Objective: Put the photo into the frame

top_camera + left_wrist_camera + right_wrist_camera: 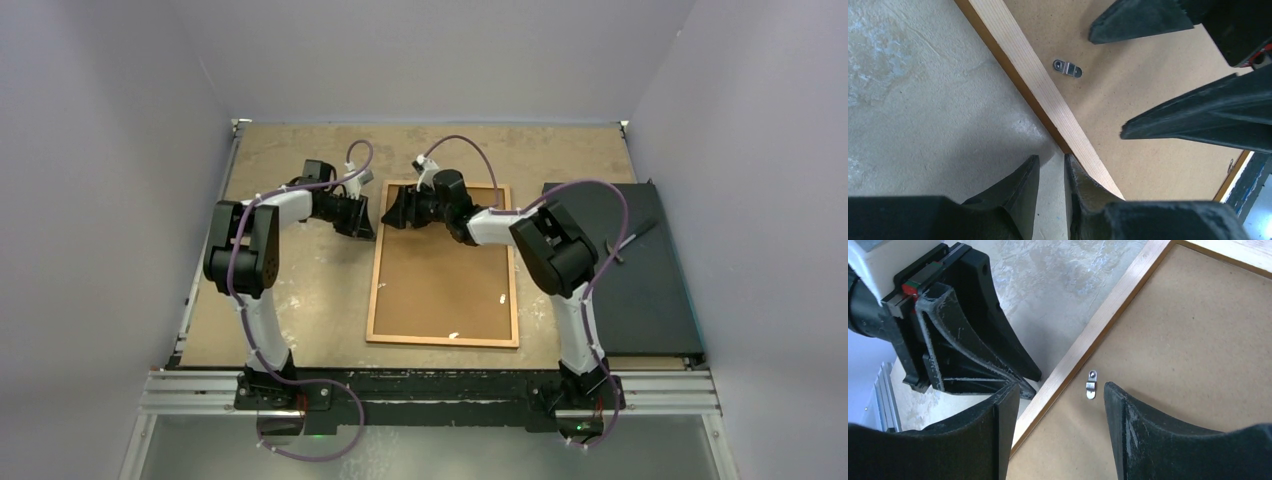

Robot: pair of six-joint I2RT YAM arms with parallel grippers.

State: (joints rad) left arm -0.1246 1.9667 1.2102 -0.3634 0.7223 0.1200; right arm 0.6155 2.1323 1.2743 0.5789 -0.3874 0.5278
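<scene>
1. Nearest the arm bases, a thin-railed orange-brown wooden picture frame (443, 341) lies flat on the beige worktop (300, 290). A plain brown backing board (445, 280) fills it.
2. A black rectangular slab (645, 280) lies to the right, apart from the frame.
3. The photo shows in no view. It may be under the board, but I cannot tell.
4. Both tools are further back, at the frame's far-left corner.
5. The left tool (1051, 162) sits at the rail's outer edge with its fingers narrowly parted. One finger is over the worktop and one over the rail, and nothing is visibly pinched.
6. The right tool (1060, 387) is over the board just inside that rail, spread wide and empty.
7. A small silver metal clip (1091, 385) lies on the board between its fingertips, near the rail but not touching it.
8. Step, as a judgement: work on the backing clip at this corner. Whether that is securing or freeing the board is unclear.
9. The next move likely calls for the right tool to come down on the clip and turn it, with the left tool bracing the rail.
10. Only the wrist views show the clip and the finger gaps.
11. Only the top view shows the whole frame, the slab and both arms. In it the clip is hidden under the right tool.
</scene>
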